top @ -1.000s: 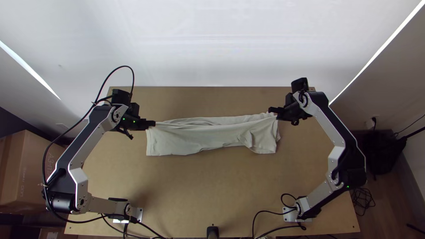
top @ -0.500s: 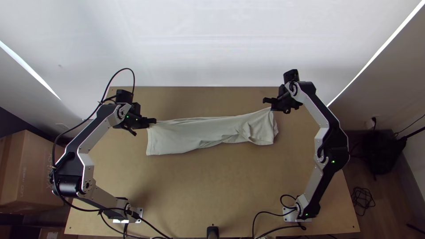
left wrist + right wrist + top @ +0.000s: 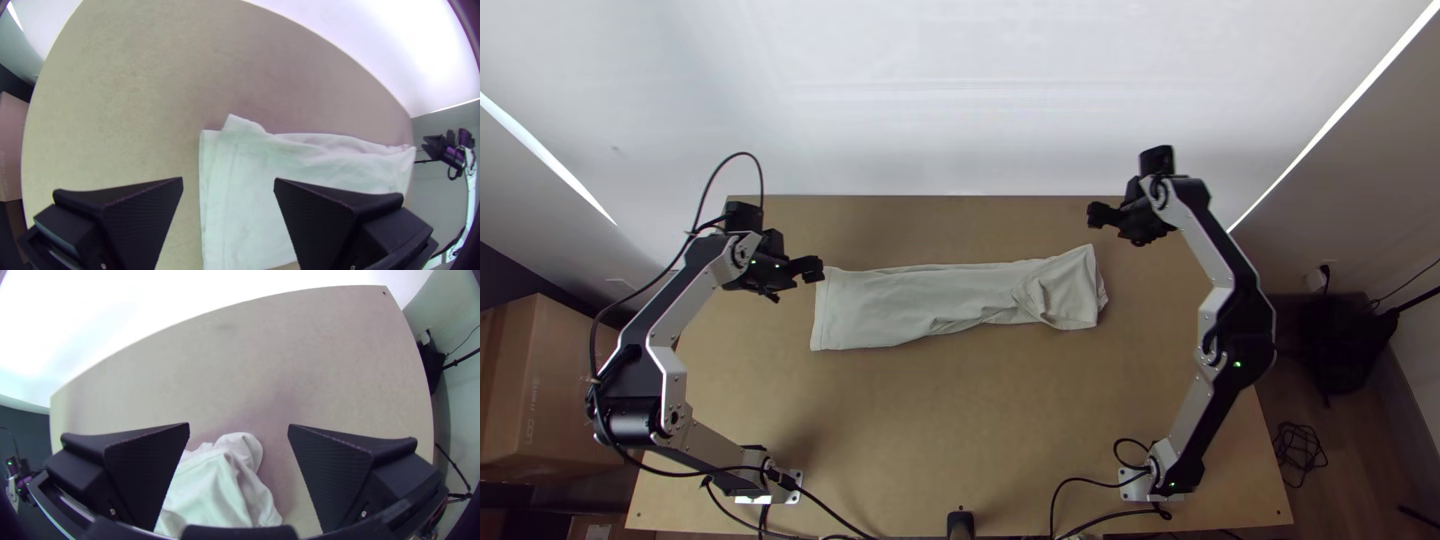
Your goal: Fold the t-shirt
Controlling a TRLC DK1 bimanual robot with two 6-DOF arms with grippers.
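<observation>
1 cardboard box (image 3: 552, 395) sits beside 1 wooden table (image 3: 950, 420), left hand (image 3: 814, 269) and right hand (image 3: 1096, 215) both spread above it.

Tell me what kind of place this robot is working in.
Probably a small robot workshop or lab: two arms are mounted on a bare wooden table, cables lie loose on the floor, and a cardboard box sits beside it.

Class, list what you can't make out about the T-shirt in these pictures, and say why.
Top view: the T-shirt's inner layers, covered by its own upper cloth; their number is unclear.
Left wrist view: a part behind the left gripper.
Right wrist view: a part behind the right gripper.
</observation>
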